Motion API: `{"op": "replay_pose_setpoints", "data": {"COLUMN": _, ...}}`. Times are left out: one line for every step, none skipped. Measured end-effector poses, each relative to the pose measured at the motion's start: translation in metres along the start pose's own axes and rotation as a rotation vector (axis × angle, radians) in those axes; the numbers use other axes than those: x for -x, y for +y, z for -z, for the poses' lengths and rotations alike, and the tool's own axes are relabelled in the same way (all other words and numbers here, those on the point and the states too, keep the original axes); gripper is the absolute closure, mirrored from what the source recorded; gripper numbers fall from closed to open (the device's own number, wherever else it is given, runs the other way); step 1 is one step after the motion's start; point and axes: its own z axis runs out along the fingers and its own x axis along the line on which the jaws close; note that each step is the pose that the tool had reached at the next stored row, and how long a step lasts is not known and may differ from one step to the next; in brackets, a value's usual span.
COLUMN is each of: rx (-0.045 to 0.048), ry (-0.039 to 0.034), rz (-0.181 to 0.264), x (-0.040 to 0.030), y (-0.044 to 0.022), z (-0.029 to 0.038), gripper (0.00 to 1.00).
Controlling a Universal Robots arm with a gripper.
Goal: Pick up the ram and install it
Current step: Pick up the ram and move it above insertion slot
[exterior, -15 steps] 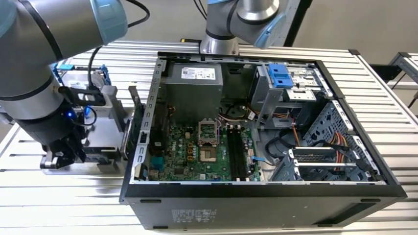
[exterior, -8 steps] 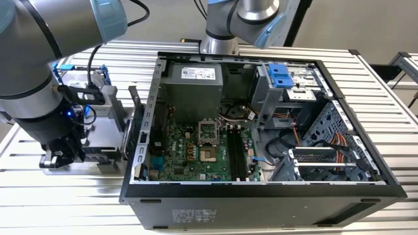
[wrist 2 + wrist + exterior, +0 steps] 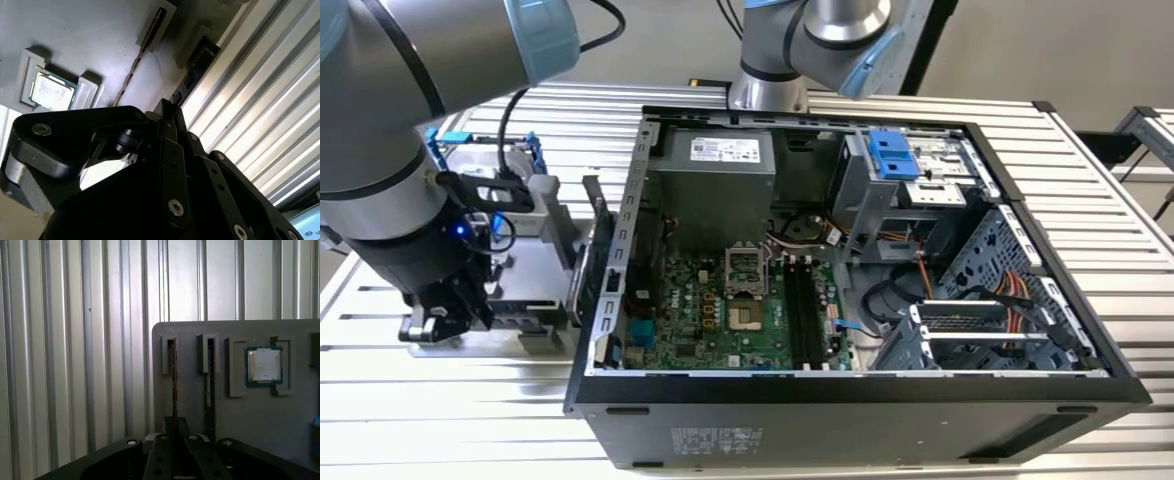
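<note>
The ram (image 3: 174,385) is a thin stick standing on edge in a slot of the grey holder tray (image 3: 250,420). It also appears as a narrow edge in the second wrist view (image 3: 135,70). My gripper (image 3: 175,426) sits low over the near end of this stick, its black fingers drawn together on either side of the thin edge (image 3: 170,112). In the exterior view the gripper (image 3: 447,315) hangs over the tray at the left, outside the open computer case (image 3: 854,385). The long black memory slots (image 3: 807,315) lie on the green motherboard inside the case.
A second dark stick (image 3: 210,390) stands in the neighbouring slot of the tray. A square silver processor chip (image 3: 264,365) lies in a pocket beside it. A boxy drive in a blue frame (image 3: 487,150) stands behind the tray. Ribbed metal table (image 3: 1107,240) surrounds everything.
</note>
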Motion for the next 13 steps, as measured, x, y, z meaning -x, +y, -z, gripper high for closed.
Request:
{"op": "replay_pose_setpoints", "data": {"rx": 0.0000, "ry": 0.0000, "rz": 0.000, "x": 0.0000, "y": 0.0000, "z": 0.0004, "gripper": 1.00}}
{"op": "replay_pose_setpoints", "data": {"rx": 0.0000, "ry": 0.0000, "rz": 0.000, "x": 0.0000, "y": 0.0001, "z": 0.0010, "gripper": 1.00}}
{"op": "replay_pose_setpoints", "data": {"rx": 0.0000, "ry": 0.0000, "rz": 0.000, "x": 0.0000, "y": 0.0001, "z": 0.0017, "gripper": 1.00}}
{"op": "replay_pose_setpoints", "data": {"rx": -0.0001, "ry": -0.0001, "rz": 0.000, "x": 0.0001, "y": 0.0001, "z": 0.0025, "gripper": 1.00}}
{"op": "replay_pose_setpoints", "data": {"rx": 0.0000, "ry": 0.0000, "rz": 0.000, "x": 0.0001, "y": 0.0001, "z": 0.0034, "gripper": 1.00}}
{"op": "replay_pose_setpoints", "data": {"rx": 0.0000, "ry": -0.0001, "rz": 0.000, "x": 0.0001, "y": 0.0001, "z": 0.0042, "gripper": 1.00}}
{"op": "replay_pose_setpoints", "data": {"rx": -0.0001, "ry": -0.0001, "rz": 0.000, "x": 0.0001, "y": 0.0002, "z": 0.0050, "gripper": 1.00}}
{"op": "replay_pose_setpoints", "data": {"rx": -0.0001, "ry": -0.0001, "rz": 0.000, "x": 0.0001, "y": 0.0002, "z": 0.0058, "gripper": 1.00}}
{"op": "replay_pose_setpoints", "data": {"rx": 0.0000, "ry": -0.0001, "rz": 0.000, "x": 0.0001, "y": 0.0002, "z": 0.0066, "gripper": 1.00}}
{"op": "replay_pose_setpoints", "data": {"rx": 0.0000, "ry": 0.0000, "rz": 0.000, "x": 0.0002, "y": 0.0002, "z": 0.0075, "gripper": 1.00}}
{"op": "replay_pose_setpoints", "data": {"rx": -0.0001, "ry": -0.0001, "rz": 0.000, "x": 0.0002, "y": 0.0002, "z": 0.0083, "gripper": 1.00}}
{"op": "replay_pose_setpoints", "data": {"rx": -0.0001, "ry": -0.0001, "rz": 0.000, "x": 0.0002, "y": 0.0003, "z": 0.0090, "gripper": 1.00}}
{"op": "replay_pose_setpoints", "data": {"rx": -0.0001, "ry": -0.0001, "rz": 0.000, "x": 0.0002, "y": 0.0003, "z": 0.0097, "gripper": 1.00}}
